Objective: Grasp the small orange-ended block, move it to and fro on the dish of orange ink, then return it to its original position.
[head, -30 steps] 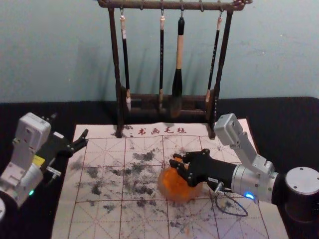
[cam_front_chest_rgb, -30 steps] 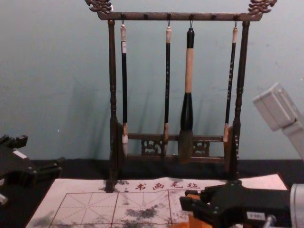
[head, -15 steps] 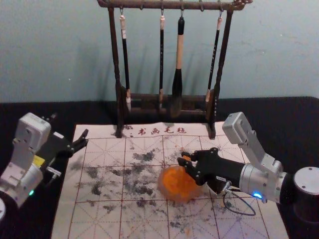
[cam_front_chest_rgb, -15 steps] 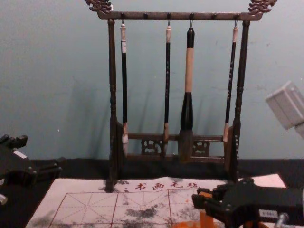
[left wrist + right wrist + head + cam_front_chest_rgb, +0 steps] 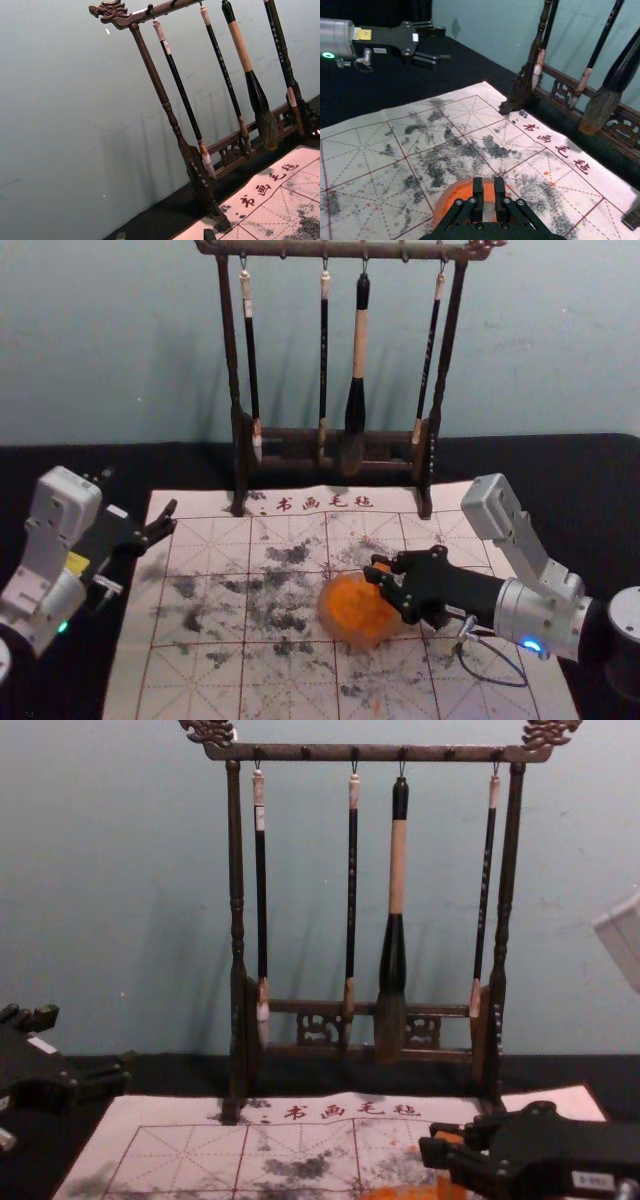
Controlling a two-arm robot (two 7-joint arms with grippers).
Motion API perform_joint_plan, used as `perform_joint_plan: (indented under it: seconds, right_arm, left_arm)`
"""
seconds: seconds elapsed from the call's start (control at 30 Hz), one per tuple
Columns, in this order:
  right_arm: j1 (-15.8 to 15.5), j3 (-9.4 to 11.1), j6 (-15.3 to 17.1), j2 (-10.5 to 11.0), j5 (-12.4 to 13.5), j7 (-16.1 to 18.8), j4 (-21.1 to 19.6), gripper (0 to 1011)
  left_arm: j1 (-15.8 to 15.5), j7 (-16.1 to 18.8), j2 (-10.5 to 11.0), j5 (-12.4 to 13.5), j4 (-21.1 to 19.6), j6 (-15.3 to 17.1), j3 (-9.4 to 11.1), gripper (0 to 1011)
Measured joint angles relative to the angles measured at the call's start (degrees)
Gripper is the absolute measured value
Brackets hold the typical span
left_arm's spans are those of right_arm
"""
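The black table (image 5: 560, 470) is partly covered by a pale mat (image 5: 205, 680), printed w/ a red grid & blotched w/ dark smudges. At the mat's far edge a dark wooden rack (image 5: 240, 360) is set, w/ 4 brushes (image 5: 357, 350) hung from its top bar. The L gripper (image 5: 140, 492) is parked beyond the mat's L edge, its jaws spread well apart w/ nothing held. The R gripper (image 5: 376, 569) is held over the R side of the round dish (image 5: 352, 638), jaws closed down to a narrow gap w/ the block (image 5: 449, 1136) pinched btwn them. The dish is clear-rimmed, its inside bright orange.

The block is small & roughly upright: in the chest view, orange is seen above the fingers & again below them, near the dish; in the R wrist view, a pale, whitish stretch is seen btwn the jaws. Whether the ink is touched by its lower end can't be told.
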Motion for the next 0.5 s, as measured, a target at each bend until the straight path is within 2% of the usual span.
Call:
perform_joint_plan:
  seconds: [0.27,0.5]
  right_arm:
    - [-0.52,-0.5,0.0,0.22,0.39,0.65,-1.18,87]
    - [0.13,-1.76,-0.2,-0.58,0.27,1.17,-0.8,87]
  left_arm:
    - [0.0,0.0,0.0,0.0,0.0,0.0,0.0,1001]
    - [0.0,0.0,0.0,0.0,0.0,0.0,0.0,1002]
